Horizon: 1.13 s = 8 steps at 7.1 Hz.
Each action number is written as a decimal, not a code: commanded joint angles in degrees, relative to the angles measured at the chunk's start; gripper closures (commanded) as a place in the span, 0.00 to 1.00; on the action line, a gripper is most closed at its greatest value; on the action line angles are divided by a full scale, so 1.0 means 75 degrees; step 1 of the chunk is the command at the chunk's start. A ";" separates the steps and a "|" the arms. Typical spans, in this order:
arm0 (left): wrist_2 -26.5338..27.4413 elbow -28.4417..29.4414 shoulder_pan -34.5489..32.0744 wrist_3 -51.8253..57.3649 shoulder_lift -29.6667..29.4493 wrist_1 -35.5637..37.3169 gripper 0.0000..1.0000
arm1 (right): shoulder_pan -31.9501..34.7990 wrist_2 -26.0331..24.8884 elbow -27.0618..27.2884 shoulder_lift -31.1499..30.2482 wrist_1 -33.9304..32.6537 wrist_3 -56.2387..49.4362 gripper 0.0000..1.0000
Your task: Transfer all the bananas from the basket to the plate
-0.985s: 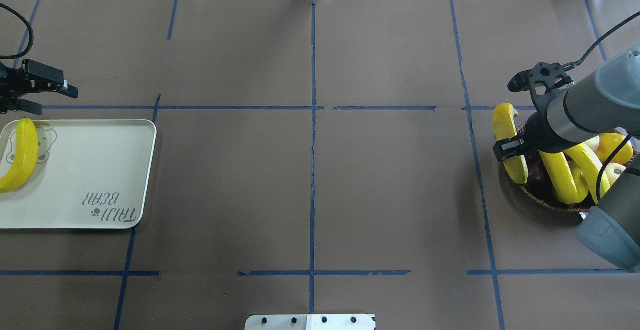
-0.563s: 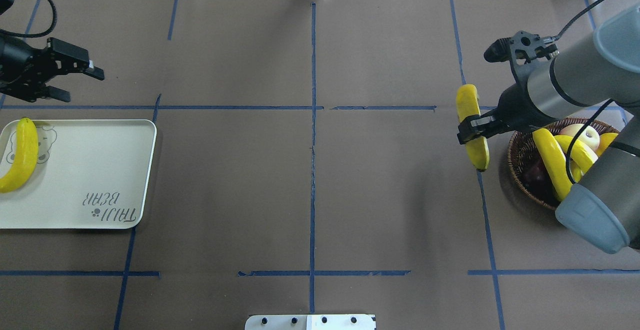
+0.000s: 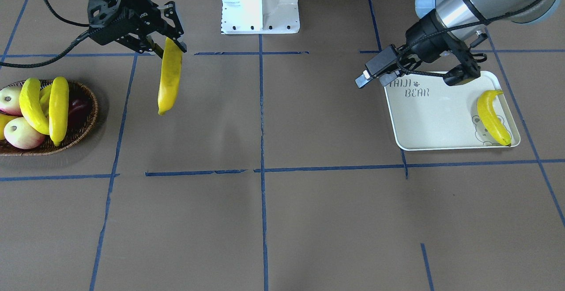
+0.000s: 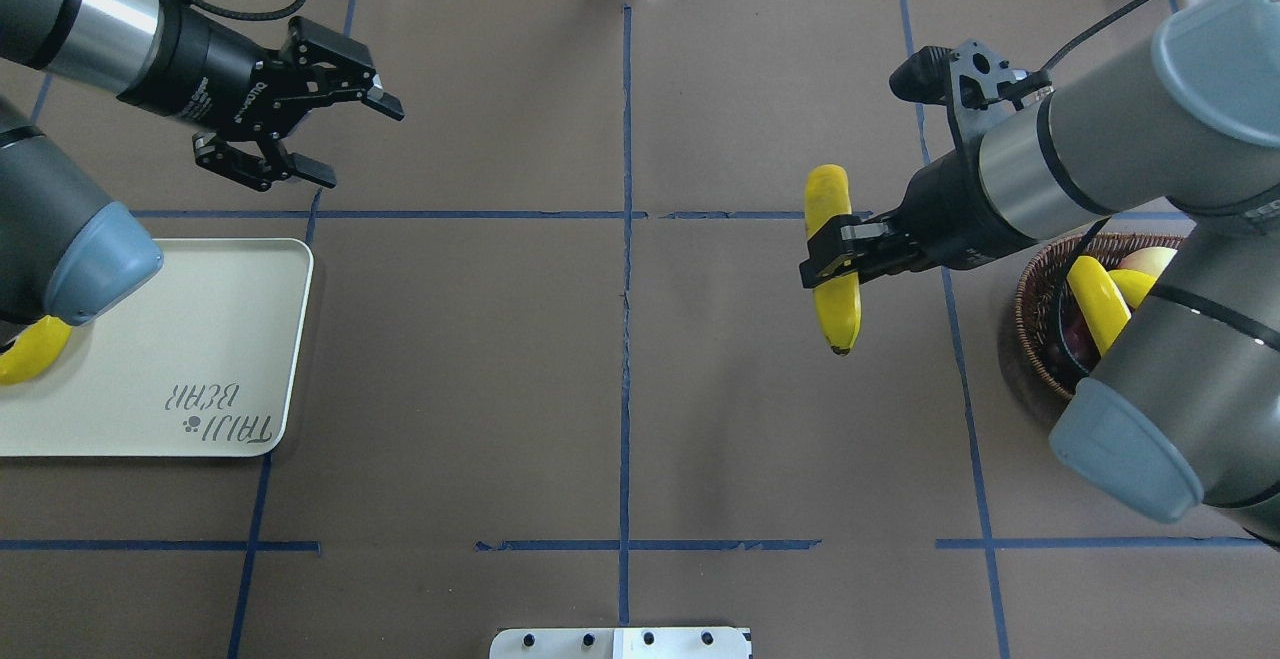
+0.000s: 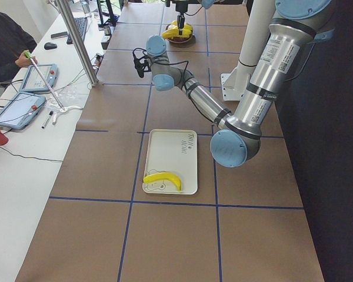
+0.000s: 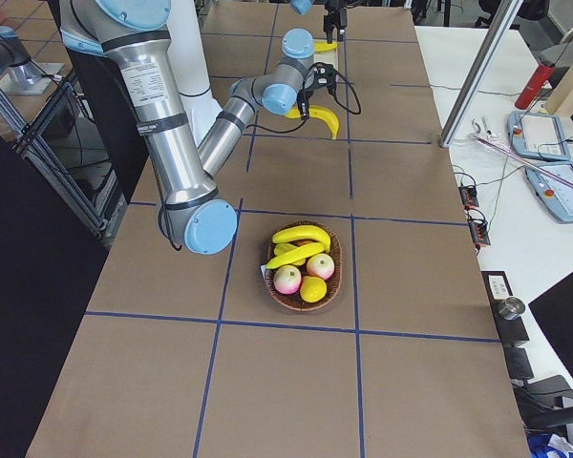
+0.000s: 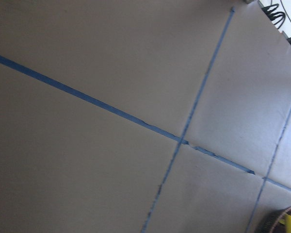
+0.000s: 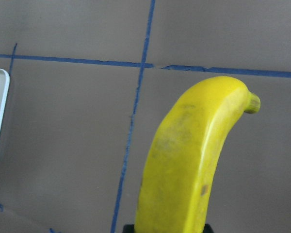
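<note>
Overhead exterior: right gripper (image 4: 835, 257) pinches a banana (image 4: 838, 311), clear of the basket (image 4: 1030, 319); left gripper (image 4: 355, 144) spread, empty. Probably light, glossy and slippery: grip its middle.

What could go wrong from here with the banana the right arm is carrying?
1. The right arm's fingers hold the banana in the air over the table, far from the plate; a slip would drop it there.
2. The left arm's fingers are open and empty. If a handover is planned, a mistimed release might let the banana fall.
3. Two bananas lean on other fruit in the basket, so later grasps may be awkward.
</note>
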 commanded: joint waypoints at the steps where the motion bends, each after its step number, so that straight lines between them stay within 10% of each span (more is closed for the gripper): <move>1: 0.0500 0.0106 0.0449 -0.0874 -0.0506 -0.0741 0.00 | -0.0575 -0.0145 0.0194 0.0024 0.0530 0.0362 0.98; 3: 0.2070 0.0060 0.1491 -0.1715 -0.0694 -0.1292 0.00 | -0.1090 -0.0646 0.0255 0.0397 0.0542 0.0362 0.99; 8: 0.2554 0.0072 0.2420 -0.2153 -0.1057 -0.1342 0.00 | -0.1703 -0.1494 0.0184 0.1067 0.0635 0.0362 0.98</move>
